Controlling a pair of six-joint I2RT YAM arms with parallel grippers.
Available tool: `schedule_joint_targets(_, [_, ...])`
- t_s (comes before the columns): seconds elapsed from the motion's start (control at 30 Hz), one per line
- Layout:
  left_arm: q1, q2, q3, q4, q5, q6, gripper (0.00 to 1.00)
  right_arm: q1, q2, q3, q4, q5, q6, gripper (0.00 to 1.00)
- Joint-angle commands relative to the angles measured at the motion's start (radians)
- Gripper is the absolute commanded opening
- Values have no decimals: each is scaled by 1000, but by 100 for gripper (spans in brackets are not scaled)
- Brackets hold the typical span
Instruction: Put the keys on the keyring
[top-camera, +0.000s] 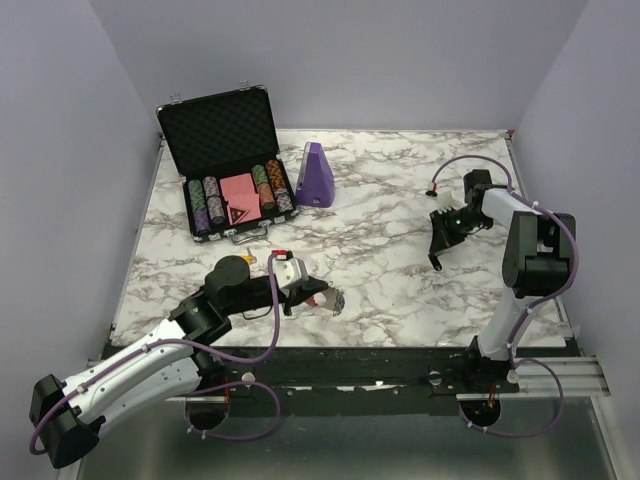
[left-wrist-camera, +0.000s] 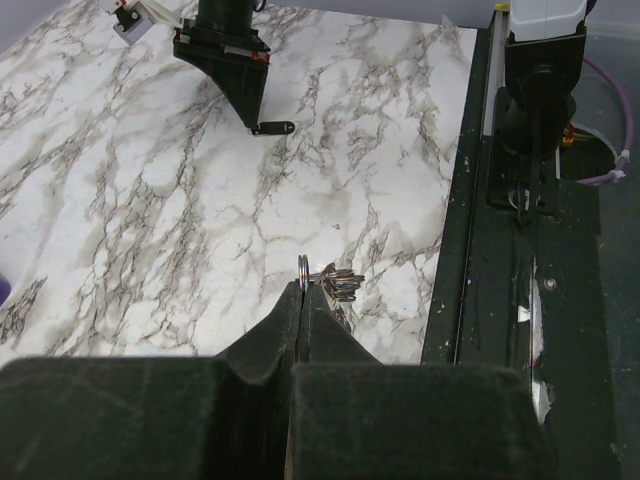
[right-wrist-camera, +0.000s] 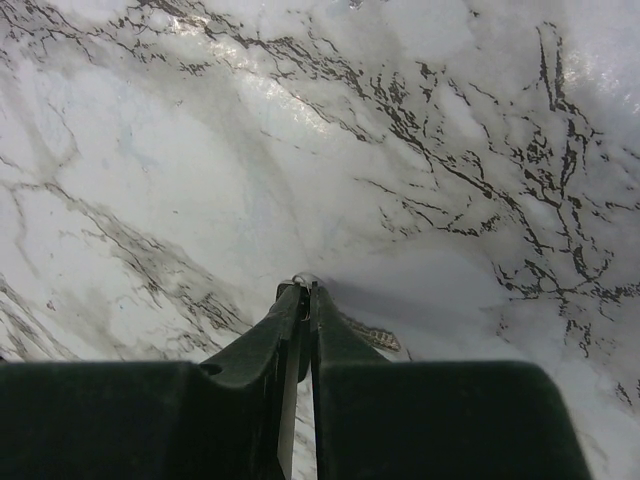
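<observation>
The left gripper (left-wrist-camera: 303, 298) fills the bottom of its wrist view. Its fingers are pressed together on the keyring (left-wrist-camera: 303, 266), pinching a silvery loop edge-on, with a small stack of metal rings just to its right. In the top view the ring sits lower centre, over the near edge of the marble table (top-camera: 400, 190); whether it touches the table I cannot tell. At right centre of that view the right gripper (top-camera: 437, 262) points down, well apart from the ring. Its own camera shows the fingers nearly closed on something thin, seemingly a key (right-wrist-camera: 370, 335) sticking out to the right of the tips. The step in hand looks like bringing key to ring. Next, the right arm should carry the key across and line its hole up with the ring's opening, while the left holds steady.
</observation>
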Motion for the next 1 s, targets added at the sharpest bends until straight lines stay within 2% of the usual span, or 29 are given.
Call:
schedule_joint_targets(0.0, [-4,-7,22,17,1,11,0,3,29,30,-26,-23,-6,15])
schedule_joint_targets(0.2, [-2,-7,22,17,-1,11,0,5,19,33,-34,-26,-7,19])
schedule_joint_targets(0.97, [-4,-9,22,15,-1,11,0,3,49,58,-83,-23,-21,20])
